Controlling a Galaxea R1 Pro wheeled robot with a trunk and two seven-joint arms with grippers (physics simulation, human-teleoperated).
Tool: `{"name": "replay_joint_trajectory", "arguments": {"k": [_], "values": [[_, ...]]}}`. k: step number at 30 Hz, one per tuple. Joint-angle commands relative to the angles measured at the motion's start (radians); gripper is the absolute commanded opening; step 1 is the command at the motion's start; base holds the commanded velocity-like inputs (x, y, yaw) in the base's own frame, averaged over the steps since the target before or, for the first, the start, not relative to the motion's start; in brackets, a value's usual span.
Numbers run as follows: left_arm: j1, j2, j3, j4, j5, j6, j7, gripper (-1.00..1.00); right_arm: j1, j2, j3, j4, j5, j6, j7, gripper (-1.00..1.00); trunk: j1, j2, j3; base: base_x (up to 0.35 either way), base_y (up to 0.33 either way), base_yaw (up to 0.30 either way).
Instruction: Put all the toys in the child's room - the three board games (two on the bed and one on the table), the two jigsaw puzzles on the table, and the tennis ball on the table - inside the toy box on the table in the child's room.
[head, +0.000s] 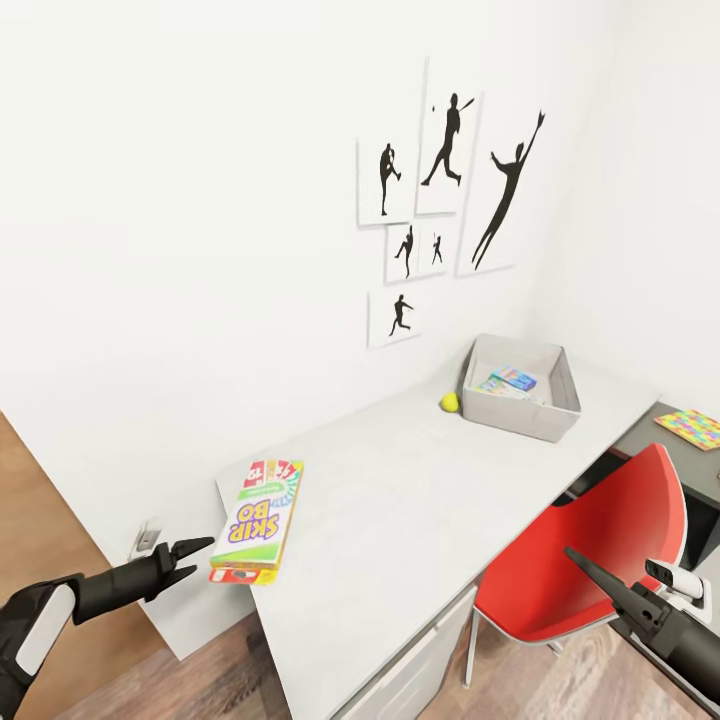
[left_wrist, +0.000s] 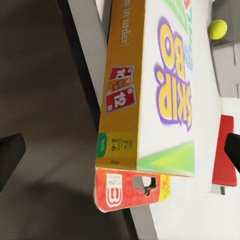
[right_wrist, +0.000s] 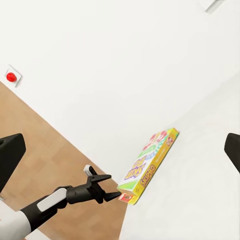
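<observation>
— Yellow-edged and white-topped, the game box (head: 258, 520) lies flat on the near end of the white table (head: 420, 500), with its red end poking a little over the table's edge.

— Where is the left gripper (head: 196, 556) against it?

— Just off that red end, at about the same height. Its two dark fingers are spread apart with nothing between them, and their tips sit just short of the box; I see a small gap in the right wrist view, where the box (right_wrist: 148, 166) sits just ahead of the left gripper (right_wrist: 111, 187).

— And from the left wrist?

— The box (left_wrist: 150, 100) fills the space ahead, lengthwise away from the fingers, the red end nearest.

— The rest of the toys?

— Far beyond the gripper, at the other end of the table: a tennis ball (head: 450, 402) just beside the grey toy box (head: 522, 388), which has colourful flat items inside.

— The right gripper (head: 585, 568)?

— Low near the red chair (head: 590, 560), well apart from the game. Its fingers stand wide apart, holding nothing.
</observation>
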Motion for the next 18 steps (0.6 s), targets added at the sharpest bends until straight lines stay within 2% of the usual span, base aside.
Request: {"name": "replay_joint_trajectory", "arguments": {"k": [1,11,18], "values": [[-0.001,-0.002,0.001,0.000,-0.001,0.004,-0.003,1.00,-0.001,0.000,0.000,0.000,-0.002,0.009,0.002,1.00,0.000,-0.001,-0.001,0.000,0.000,-0.035],[-0.001,-0.007,0.001,0.000,-0.001,0.004,-0.003,1.00,-0.001,0.000,0.000,0.000,-0.002,0.009,0.002,1.00,0.000,-0.001,0.008,0.000,0.000,-0.121],[-0.001,-0.007,0.001,0.000,-0.001,0.004,-0.003,1.00,-0.001,0.000,0.000,0.000,-0.002,0.009,0.002,1.00,0.000,-0.001,0.010,0.000,0.000,-0.046]]}}
